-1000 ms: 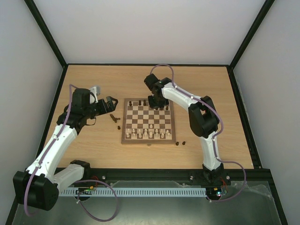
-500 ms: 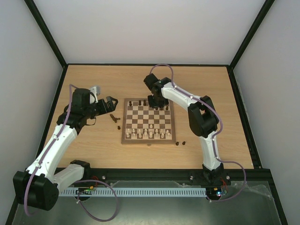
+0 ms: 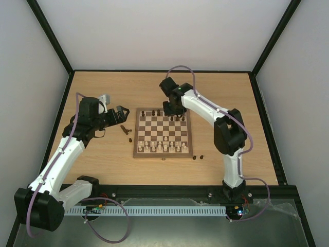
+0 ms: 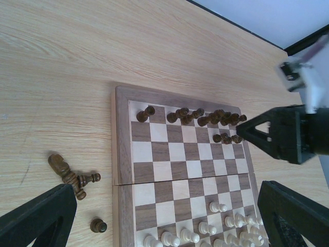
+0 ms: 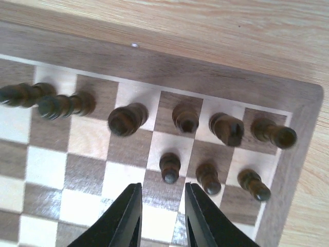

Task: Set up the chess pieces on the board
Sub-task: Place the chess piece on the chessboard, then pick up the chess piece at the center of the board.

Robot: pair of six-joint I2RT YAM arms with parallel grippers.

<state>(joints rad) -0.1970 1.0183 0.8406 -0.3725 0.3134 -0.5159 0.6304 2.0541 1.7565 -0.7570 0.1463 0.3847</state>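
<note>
The board (image 3: 136, 140) lies mid-table. Dark chess pieces (image 3: 177, 118) stand along its far rows, shown close in the right wrist view as a back row (image 5: 127, 119) and three pawns. My right gripper (image 5: 162, 191) hovers at the board's far edge (image 3: 169, 110), open, with nothing between its fingers. One dark pawn (image 5: 169, 167) stands upright just beyond the tips. Loose dark pieces (image 4: 69, 175) lie on the table left of the board (image 4: 119, 139). A single pawn (image 4: 97, 225) stands near them. My left gripper (image 4: 168, 188) hangs open above them (image 3: 122, 111).
Pale chessmen (image 3: 162, 147) fill the board's near rows. Two more dark pieces (image 3: 198, 157) sit on the table off the board's near right corner. The right arm's gripper body (image 4: 280, 136) shows over the board's far right in the left wrist view.
The right gripper's fingers have parted, leaving the dark pawn standing on its square, and the right arm's elbow has shifted right. The left arm has not moved.
</note>
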